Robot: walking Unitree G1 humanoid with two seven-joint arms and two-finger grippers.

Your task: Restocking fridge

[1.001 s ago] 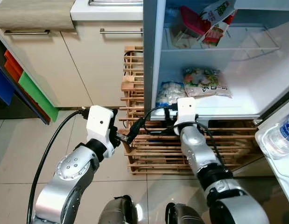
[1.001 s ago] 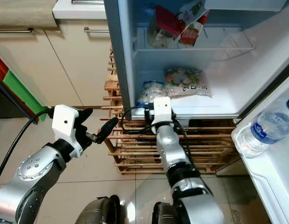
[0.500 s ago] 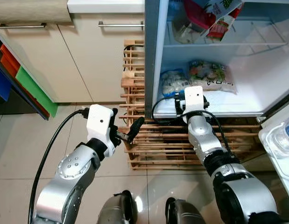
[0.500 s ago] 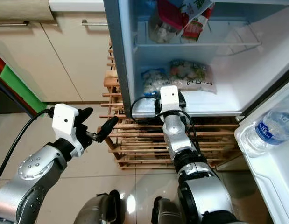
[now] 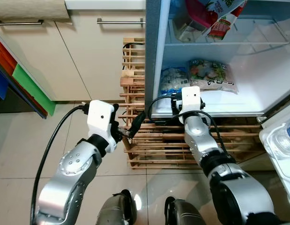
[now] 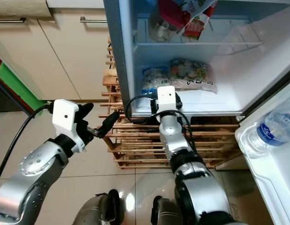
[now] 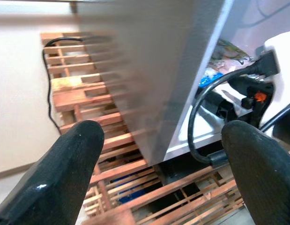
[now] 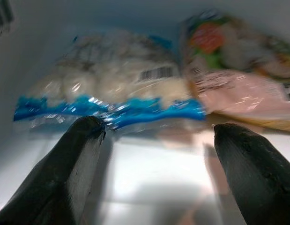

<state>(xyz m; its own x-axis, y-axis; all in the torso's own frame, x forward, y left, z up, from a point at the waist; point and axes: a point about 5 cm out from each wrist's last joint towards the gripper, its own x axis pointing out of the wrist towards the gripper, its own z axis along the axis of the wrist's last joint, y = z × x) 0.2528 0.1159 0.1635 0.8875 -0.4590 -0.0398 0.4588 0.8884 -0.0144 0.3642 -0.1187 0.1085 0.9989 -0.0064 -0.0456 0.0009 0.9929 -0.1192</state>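
While the fridge (image 5: pixel 156 56) stood open on its wooden pallet (image 5: pixel 135 150), here was how things lay:

Right gripper (image 8: pixel 156 154): reached in at the front edge of the lower shelf (image 5: pixel 238 105), fingers (image 8: pixel 74 159) spread wide and holding nothing.

Blue-edged bag (image 8: pixel 112 89): a clear pack of white lumps with a blue strip, flat on that lower shelf just ahead of the right gripper's fingertips; one tip looked to sit right at the bag's near edge, though the blur kept me from telling whether it touched.

Pink-and-green bag (image 8: pixel 238 79): flat beside the blue-edged bag on the same shelf, the two edges meeting or overlapping, off toward the other fingertip.

Left gripper (image 7: pixel 159 159): outside the cabinet, near the fridge's grey side wall (image 7: pixel 168 70) and in front of the pallet slats, fingers (image 7: pixel 65 164) wide apart and empty.

In the way: the grey wall stood between the left gripper and the shelf; a black cable (image 7: pixel 196 122) looped from the right wrist just below the shelf lip.

Upper shelf (image 5: pixel 219 44): red-and-white packets (image 5: pixel 215 18) piled at its left.

Door pocket (image 6: pixel 276 164): a water bottle (image 6: pixel 269 136) lay in it, well apart from both grippers.

Beyond: cream cupboards (image 5: pixel 88 51) to the robot's left.
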